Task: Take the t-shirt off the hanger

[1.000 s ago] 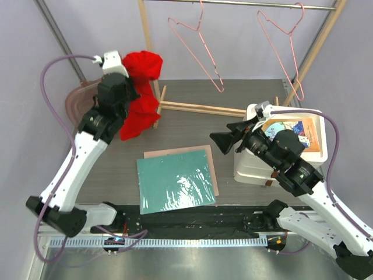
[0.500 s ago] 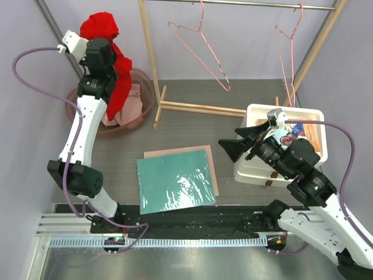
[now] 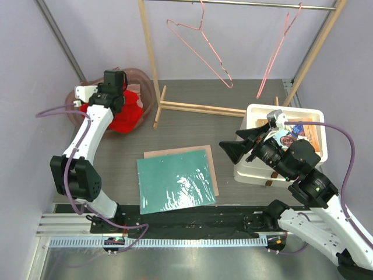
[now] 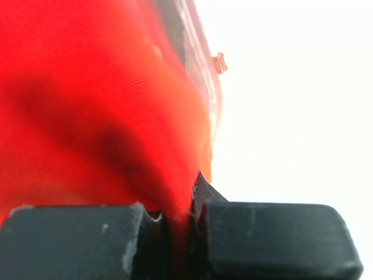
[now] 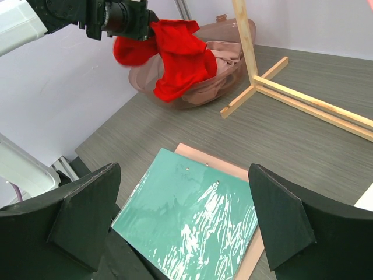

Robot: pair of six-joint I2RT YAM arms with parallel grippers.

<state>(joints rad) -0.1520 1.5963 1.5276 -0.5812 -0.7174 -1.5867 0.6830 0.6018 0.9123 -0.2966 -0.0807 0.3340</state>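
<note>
Since the earlier frame my left arm has swung down from high up. The t-shirt (image 3: 119, 114) now droops over the basin (image 3: 144, 78) at the tabletop's far-left corner, pinched tight in my left gripper (image 4: 179, 217). It's off the hangers (image 3: 198, 46), so I judge release comes next. The wall and rack post (image 3: 150, 64) crowd that arm. My right gripper (image 3: 236, 144) idles wide open, well apart.

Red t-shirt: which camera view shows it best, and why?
Right wrist view: the red t-shirt hangs in full view from the left pincer over the basin. Top external hides part behind the left arm; left wrist shows only pinched, blurred fabric.
</note>
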